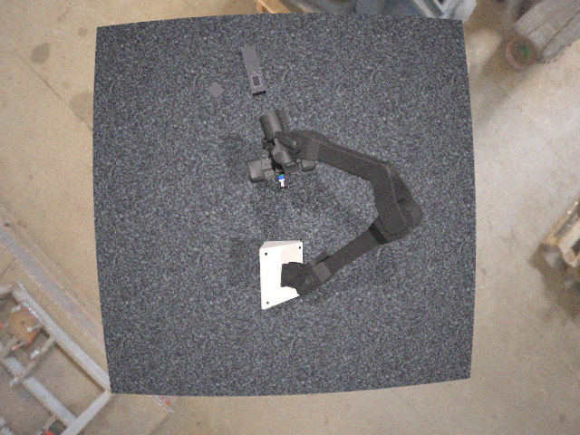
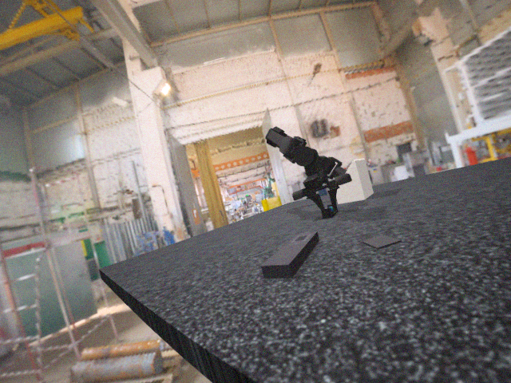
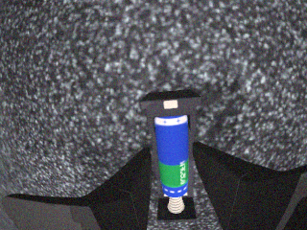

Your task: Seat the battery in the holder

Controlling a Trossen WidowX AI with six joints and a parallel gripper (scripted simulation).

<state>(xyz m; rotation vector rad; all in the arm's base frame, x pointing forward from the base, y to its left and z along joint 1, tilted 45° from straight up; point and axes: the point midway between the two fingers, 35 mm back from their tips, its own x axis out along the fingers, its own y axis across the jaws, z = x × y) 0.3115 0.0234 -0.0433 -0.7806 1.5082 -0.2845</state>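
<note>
A blue battery [image 3: 172, 139] [image 1: 281, 178] with a green band lies in the black holder [image 3: 171, 97], lengthwise and looking straight in the wrist view. Its white-banded end is at the lip, and its terminal is hidden there. Its flat end meets the coiled spring [image 3: 176, 205] at the near end of the holder. Whether it lies fully flat is hard to tell from above. My gripper [image 3: 172, 150] [image 2: 329, 212] is open, its dark fingers low on either side of the battery and holder, with a narrow gap beside the battery on each side. Contact with the holder's sides cannot be told.
A long dark block [image 1: 250, 61] [image 2: 288, 256] with a square recess and a small thin dark plate [image 1: 216, 89] [image 2: 382, 241] lie beyond the gripper in the top view. A white block [image 1: 270, 275] [image 2: 361, 181] stands at the arm's base.
</note>
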